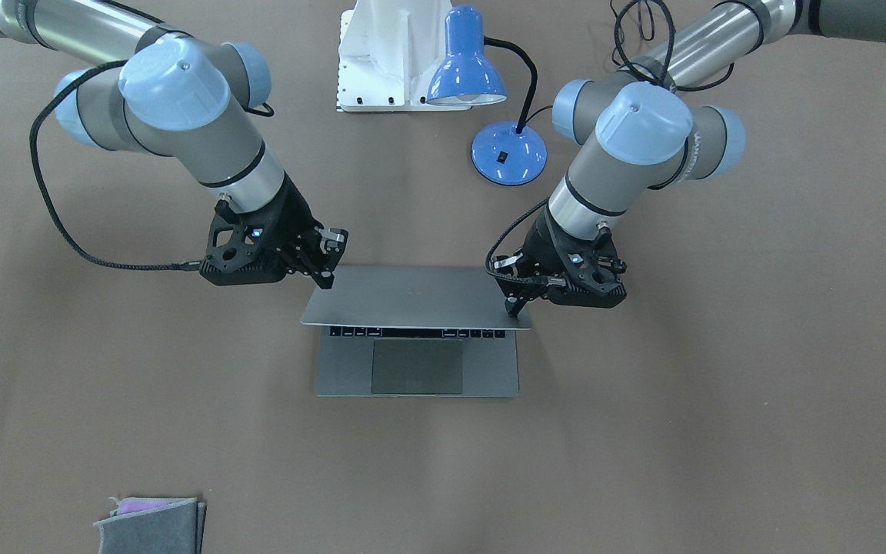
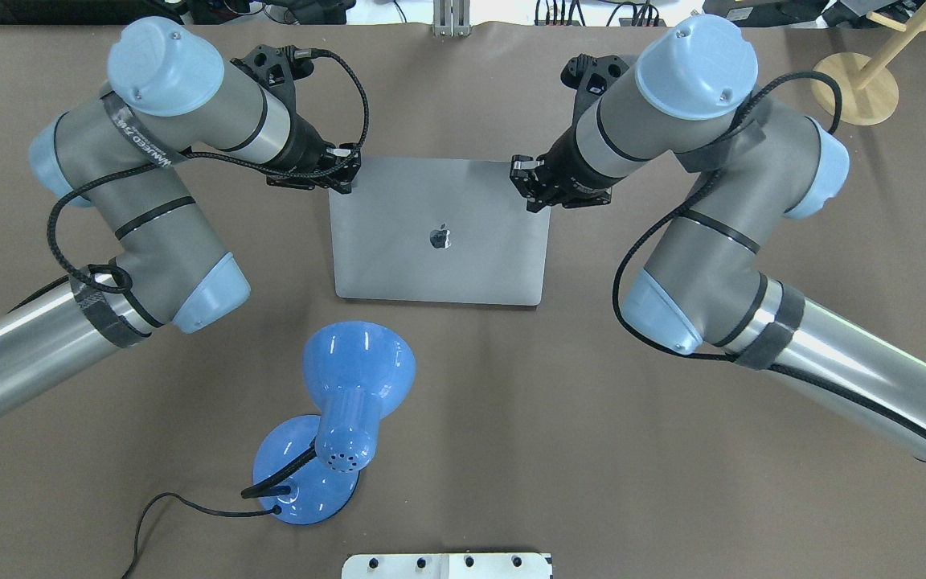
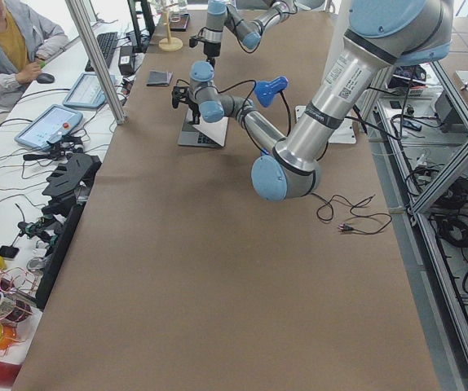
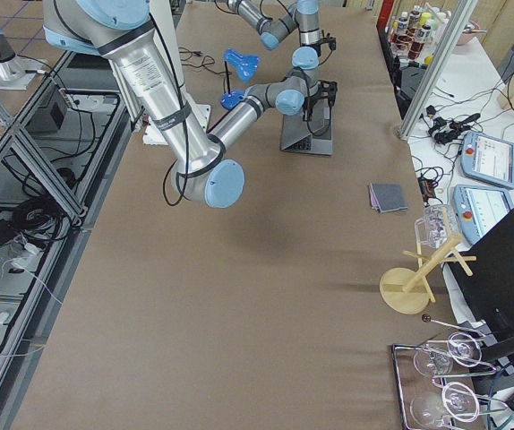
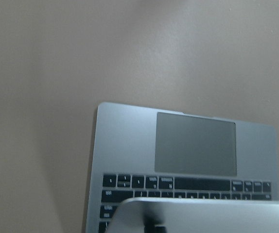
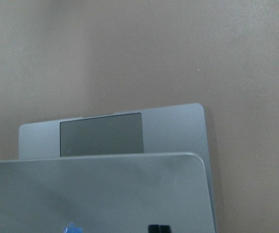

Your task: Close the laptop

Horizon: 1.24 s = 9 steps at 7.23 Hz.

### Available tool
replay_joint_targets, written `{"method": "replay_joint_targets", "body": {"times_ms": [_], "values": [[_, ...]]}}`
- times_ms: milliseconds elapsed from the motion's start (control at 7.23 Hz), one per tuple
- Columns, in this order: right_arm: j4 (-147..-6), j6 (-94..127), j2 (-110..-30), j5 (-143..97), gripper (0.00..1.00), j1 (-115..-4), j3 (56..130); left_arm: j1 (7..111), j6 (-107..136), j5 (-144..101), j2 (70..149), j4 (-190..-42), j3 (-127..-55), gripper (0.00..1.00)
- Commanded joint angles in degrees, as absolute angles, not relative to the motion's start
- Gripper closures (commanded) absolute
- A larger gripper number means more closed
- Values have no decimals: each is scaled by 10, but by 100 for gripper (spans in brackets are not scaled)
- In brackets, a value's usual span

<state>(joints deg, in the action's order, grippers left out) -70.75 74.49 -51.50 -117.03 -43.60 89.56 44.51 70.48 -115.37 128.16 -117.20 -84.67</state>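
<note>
Closing laptop (image 2: 439,233), lid (image 1: 412,296) tipped well past upright.

By the robot's edge of the table (image 2: 592,498), skirting a blue lamp (image 2: 334,418), unused and probably parked clear of the reach. Mid-table, bearing on one of the lid's two free corners with left gripper (image 2: 344,173), right gripper (image 2: 529,183) hovering off the lid near the other, likely to keep the push even and spare the hinge any twist. Each seemingly drawn together to a single tip, only the left resting on the metal, not clamping it. Hinge toward the robot, trackpad toward the far edge, hence probably a push away and down to finish. Beyond, by the far edge toward the right corner, leaving a folded cloth (image 1: 151,527) alone.
</note>
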Motion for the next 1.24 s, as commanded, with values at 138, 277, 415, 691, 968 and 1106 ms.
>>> {"method": "replay_joint_targets", "body": {"times_ms": [138,277,415,691,968,1106], "values": [[-675,746,-423,-1144,100,-449,740,445,699,-1134,1330,-1208,-746,100],[-656,748,-397,-1136,100,-447,687,445,680,-1131,1337,-1209,-731,100],[-610,751,-397,-1136,100,-447,653,444,678,-1117,1346,-1210,-711,100],[-609,749,-396,-1137,100,-446,627,442,660,-1108,1371,-1214,-662,100],[-608,745,-395,-1150,100,-445,608,441,650,-1107,1384,-1239,-615,100],[-607,745,-392,-1154,100,-444,596,441,650,-1107,1392,-1242,-598,100]]}}
